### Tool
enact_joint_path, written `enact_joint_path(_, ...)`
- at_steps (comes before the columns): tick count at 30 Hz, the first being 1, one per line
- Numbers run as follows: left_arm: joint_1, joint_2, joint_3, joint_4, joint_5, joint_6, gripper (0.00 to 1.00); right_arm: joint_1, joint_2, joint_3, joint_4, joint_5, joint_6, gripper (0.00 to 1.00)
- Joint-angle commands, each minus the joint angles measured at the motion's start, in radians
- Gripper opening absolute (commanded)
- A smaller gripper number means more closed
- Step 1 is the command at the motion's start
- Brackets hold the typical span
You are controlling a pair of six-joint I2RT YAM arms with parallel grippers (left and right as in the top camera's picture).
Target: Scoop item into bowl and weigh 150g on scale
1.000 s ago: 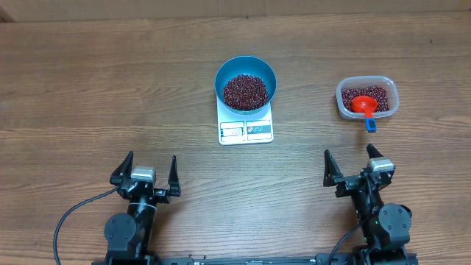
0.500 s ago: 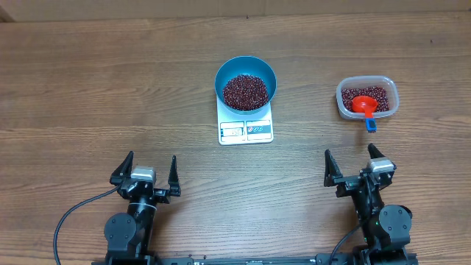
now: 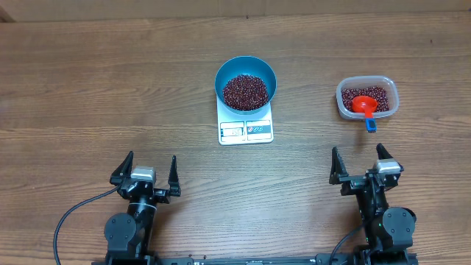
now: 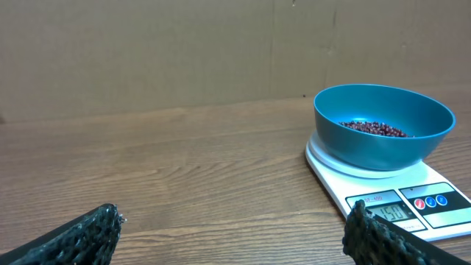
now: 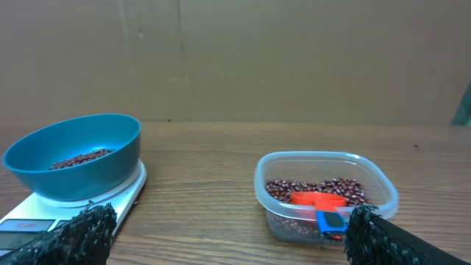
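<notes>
My left gripper [image 3: 152,157] sits at the near left of the table [image 3: 88,88], jaws spread wide and holding nothing. In the left wrist view only its two dark fingertips [image 4: 77,239] show, at the bottom corners, with bare wood between them. My right gripper [image 3: 358,151] sits at the near right, jaws likewise spread wide and empty. Both grippers are well apart from every object. The scale [image 3: 246,130] lies flat near the middle of the table, its display strip facing me. The bowl [image 3: 221,79] stands upright on the scale platform and covers most of it — only the front strip with display and label is exposed. The beans [image 3: 246,91] form a shallow layer across the bottom of the bowl, well below the rim. The display shows digits in the left wrist view, but they are too small to read with certainty. To the right of the scale, apart from it, stands a clear tub [image 3: 390,85] holding more beans of the same kind. An orange-red scoop [image 3: 363,104] rests in the tub on those beans, its blue handle end reaching over the tub's near edge. In the right wrist view the tub lies ahead and slightly right, the bowl on the scale ahead and left. A black cable [image 3: 73,213] curves beside the left arm's base — a plain tan wall [image 5: 294,59] backs the table.
</notes>
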Motion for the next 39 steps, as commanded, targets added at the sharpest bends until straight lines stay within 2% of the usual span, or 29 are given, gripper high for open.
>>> enact_joint_path(1, 0.010, -0.009, -0.003, -0.003, -0.010, 0.019, 1.00, -0.012, -0.012, -0.011, 0.003, 0.010, -0.002, 1.00)
enact_joint_path(39, 0.010, -0.009, -0.003, -0.003, -0.010, 0.019, 0.99, -0.032, -0.012, -0.011, 0.006, 0.007, -0.002, 1.00)
